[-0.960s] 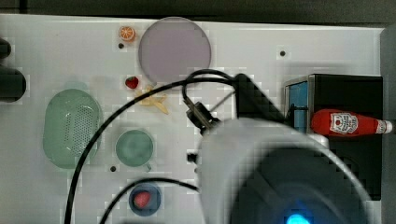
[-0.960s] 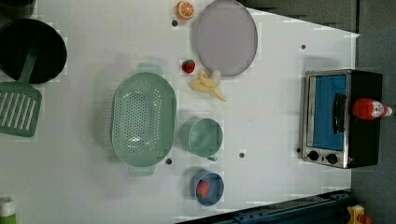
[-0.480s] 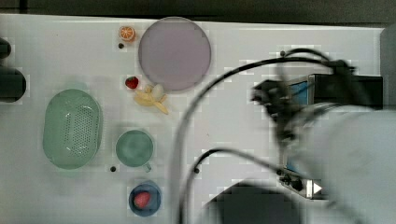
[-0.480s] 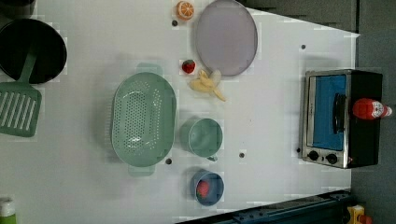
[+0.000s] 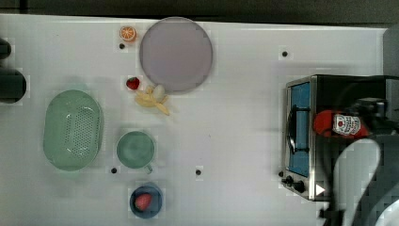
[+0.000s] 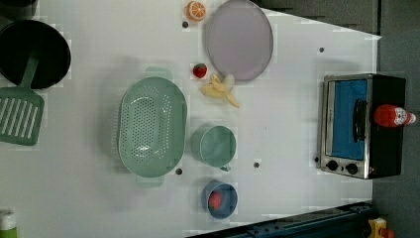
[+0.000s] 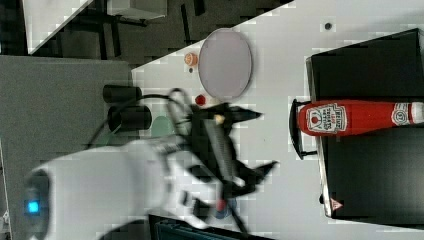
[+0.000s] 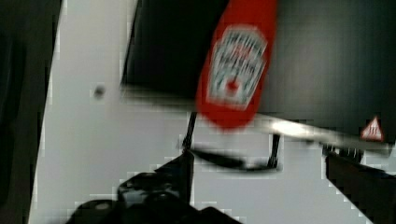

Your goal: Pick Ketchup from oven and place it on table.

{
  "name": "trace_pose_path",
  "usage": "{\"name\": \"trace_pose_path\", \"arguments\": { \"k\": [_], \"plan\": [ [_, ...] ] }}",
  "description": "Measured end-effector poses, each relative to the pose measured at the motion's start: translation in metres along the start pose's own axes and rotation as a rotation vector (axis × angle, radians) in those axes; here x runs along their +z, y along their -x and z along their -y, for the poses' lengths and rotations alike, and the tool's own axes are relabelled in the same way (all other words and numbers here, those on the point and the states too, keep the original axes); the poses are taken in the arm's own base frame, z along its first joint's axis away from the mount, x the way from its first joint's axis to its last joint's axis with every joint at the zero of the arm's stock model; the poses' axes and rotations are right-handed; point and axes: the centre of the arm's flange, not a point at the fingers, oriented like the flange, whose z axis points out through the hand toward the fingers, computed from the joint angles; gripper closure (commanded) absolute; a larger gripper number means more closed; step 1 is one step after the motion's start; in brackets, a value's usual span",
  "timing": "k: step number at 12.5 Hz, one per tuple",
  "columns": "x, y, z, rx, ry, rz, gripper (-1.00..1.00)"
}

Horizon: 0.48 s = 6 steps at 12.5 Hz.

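The ketchup [image 7: 350, 117], a red bottle with a white cap and a white-and-red label, lies on the flat black roof of the oven [image 7: 370, 165]. In the left view the ketchup [image 6: 393, 115] sits on the oven [image 6: 361, 124] at the table's [image 6: 287, 124] right end. My gripper [image 7: 265, 140] is open and empty, short of the oven's door handle and apart from the bottle. In the wrist view the ketchup [image 8: 236, 65] lies ahead, between my two fingertips [image 8: 182, 168]. In the top view my arm [image 5: 357, 174] hides part of the oven [image 5: 301, 132] beside the ketchup [image 5: 341, 125].
On the table [image 5: 235, 117] lie a purple plate [image 5: 175, 54], an orange slice [image 5: 127, 33], a strawberry [image 5: 133, 83], a banana [image 5: 153, 100], a green colander [image 5: 73, 129], a green cup [image 5: 135, 149] and a blue bowl [image 5: 145, 201]. A black pan [image 6: 32, 54] and green spatula [image 6: 20, 116] sit at the left view's left.
My arm has swept across the top view from the middle of the table to the right, over the oven. The ketchup and the other objects have not moved.
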Motion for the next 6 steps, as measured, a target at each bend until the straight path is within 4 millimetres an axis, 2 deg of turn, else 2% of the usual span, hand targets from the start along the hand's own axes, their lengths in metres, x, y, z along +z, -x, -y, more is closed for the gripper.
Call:
{"name": "trace_pose_path", "arguments": {
  "k": [1,3,6],
  "plan": [
    [0.009,-0.015,-0.006,0.025,0.026,-0.01,-1.0],
    [0.017,-0.033,-0.006,0.051,0.051,-0.029,-1.0],
    [0.041,-0.052,0.005,0.124,0.008,0.003,-1.0]
  ]
}}
